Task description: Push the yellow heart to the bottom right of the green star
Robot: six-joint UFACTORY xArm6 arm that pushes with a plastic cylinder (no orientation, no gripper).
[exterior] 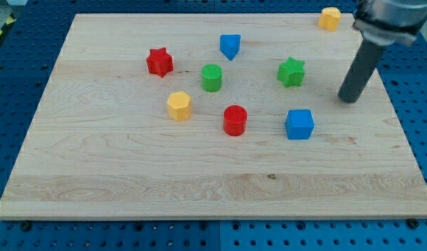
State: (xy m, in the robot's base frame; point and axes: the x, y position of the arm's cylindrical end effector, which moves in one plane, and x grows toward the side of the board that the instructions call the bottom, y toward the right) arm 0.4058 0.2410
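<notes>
The yellow heart [329,18] sits near the top right corner of the wooden board [130,174]. The green star [291,72] lies right of the board's middle, below and left of the heart. My tip [348,100] rests on the board to the right of the green star and well below the yellow heart, touching no block. The dark rod slants up from it toward the view's top right.
A blue cube [299,124] lies below the green star. A red cylinder [235,120], a yellow hexagon [178,105], a green cylinder [211,77], a red star [159,62] and a blue triangular block [229,46] lie further left.
</notes>
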